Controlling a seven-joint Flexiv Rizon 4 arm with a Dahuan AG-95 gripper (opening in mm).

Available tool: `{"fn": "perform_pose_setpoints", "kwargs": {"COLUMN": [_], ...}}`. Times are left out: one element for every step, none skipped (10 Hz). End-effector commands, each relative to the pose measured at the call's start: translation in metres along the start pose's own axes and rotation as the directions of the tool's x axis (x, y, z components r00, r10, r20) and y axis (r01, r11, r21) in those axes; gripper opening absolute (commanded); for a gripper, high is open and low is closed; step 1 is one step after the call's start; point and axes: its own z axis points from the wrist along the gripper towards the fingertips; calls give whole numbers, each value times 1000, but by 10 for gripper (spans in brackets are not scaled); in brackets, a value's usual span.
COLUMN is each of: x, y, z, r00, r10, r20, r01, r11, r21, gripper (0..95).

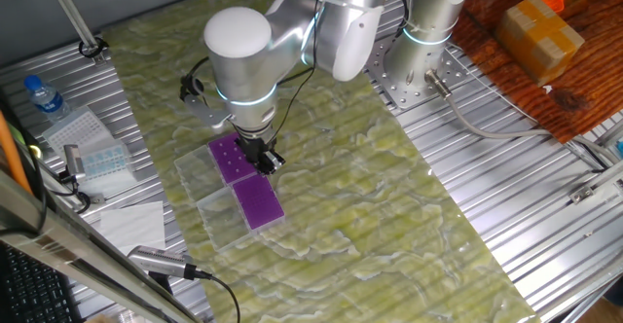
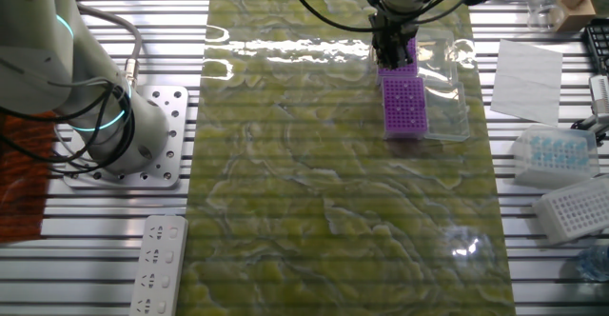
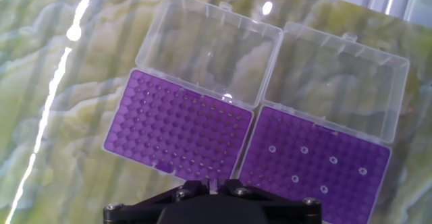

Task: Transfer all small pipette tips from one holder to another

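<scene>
Two purple racks with open clear lids lie side by side on the green mat. In the hand view the right rack holds several small pipette tips, seen as white rings. The left rack shows only bare holes. My gripper hangs above the near edge between both racks. Its jaws are nearly together on a thin whitish sliver that looks like one tip. In one fixed view the gripper is over the racks. In the other fixed view the gripper hides part of the far rack.
A pale blue tip box and a water bottle sit beside the mat. The box, a white rack and paper lie to the right. A second arm's base stands at the left.
</scene>
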Motion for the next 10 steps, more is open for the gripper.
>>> {"fn": "perform_pose_setpoints", "kwargs": {"x": [0, 0, 1, 3, 5, 6, 7, 4, 1, 0], "y": [0, -1, -7, -22, -34, -48, -50, -62, -64, -65], "z": [0, -1, -2, -5, -8, -13, -14, -16, -14, -12], "r00": [1000, 999, 998, 995, 993, 991, 990, 989, 990, 990], "r10": [-16, -40, -60, -100, -122, -136, -138, -146, -144, -140], "r20": [-2, -4, -5, -7, -6, -4, -5, -7, -7, -5], "r01": [16, 40, 60, 100, 122, 136, 138, 146, 144, 140], "r11": [1000, 999, 998, 995, 992, 991, 990, 989, 989, 990], "r21": [5, 11, 12, 12, 11, 8, 8, 10, 10, 10], "gripper": [380, 190, 190, 190, 190, 190, 190, 190, 190, 190]}}
